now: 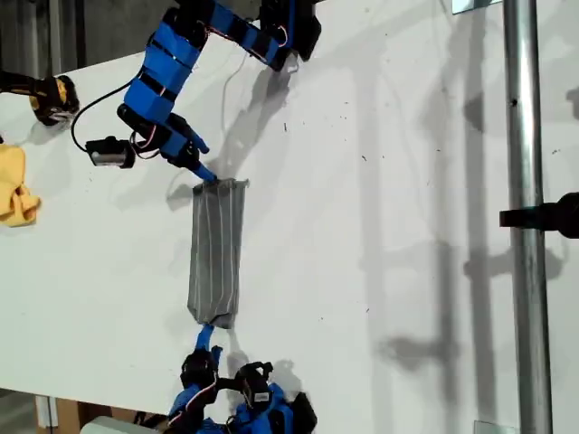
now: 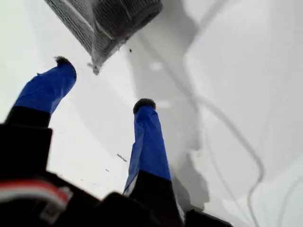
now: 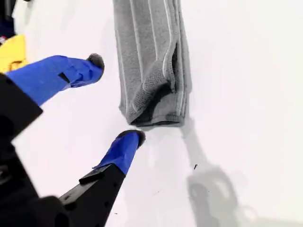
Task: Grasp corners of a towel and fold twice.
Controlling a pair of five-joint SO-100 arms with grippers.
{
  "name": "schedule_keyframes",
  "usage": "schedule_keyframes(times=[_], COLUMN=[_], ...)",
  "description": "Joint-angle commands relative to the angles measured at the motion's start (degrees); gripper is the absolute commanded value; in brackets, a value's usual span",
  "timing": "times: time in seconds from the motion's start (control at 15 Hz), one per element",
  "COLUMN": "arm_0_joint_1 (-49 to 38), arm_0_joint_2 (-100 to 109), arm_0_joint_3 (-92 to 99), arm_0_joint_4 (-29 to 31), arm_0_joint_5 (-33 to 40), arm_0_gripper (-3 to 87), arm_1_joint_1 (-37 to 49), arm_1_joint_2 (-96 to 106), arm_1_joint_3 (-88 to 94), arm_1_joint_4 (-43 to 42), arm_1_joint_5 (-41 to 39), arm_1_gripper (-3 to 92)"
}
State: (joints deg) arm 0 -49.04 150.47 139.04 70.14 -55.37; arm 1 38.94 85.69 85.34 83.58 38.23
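One towel (image 1: 217,251) is seen lying on the white surface (image 1: 380,226): grey, soft, marked with thin pale stripes running along its length, and folded into a narrow strip whose layered edges show at both ends. One yellow cloth (image 1: 16,192) is seen at the exterior view's left edge. Two blue arms are counted. My first gripper (image 2: 102,85) is held open just off one end of the strip, and my second gripper (image 3: 116,99) is held open just off the other end; nothing is gripped.
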Motion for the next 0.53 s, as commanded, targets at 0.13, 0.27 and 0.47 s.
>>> schedule_keyframes(times=[0.13, 0.27, 0.47], arm_0_joint_1=[6.1, 12.4, 18.5], arm_0_joint_2=[36.8, 48.9, 48.8], arm_0_joint_3=[17.3, 25.0, 30.4], arm_0_joint_4=[-0.4, -0.8, -5.0], arm_0_joint_5=[-1.4, -4.1, -4.0], arm_0_gripper=[17.0, 13.3, 10.8], arm_1_joint_1=[1.3, 1.3, -0.9], arm_1_joint_2=[21.1, 33.1, 38.7], arm_1_joint_3=[18.4, 29.2, 36.7], arm_1_joint_4=[-5.6, -6.7, -10.5], arm_1_joint_5=[4.0, 7.6, 11.5], arm_1_gripper=[29.0, 29.9, 32.3])
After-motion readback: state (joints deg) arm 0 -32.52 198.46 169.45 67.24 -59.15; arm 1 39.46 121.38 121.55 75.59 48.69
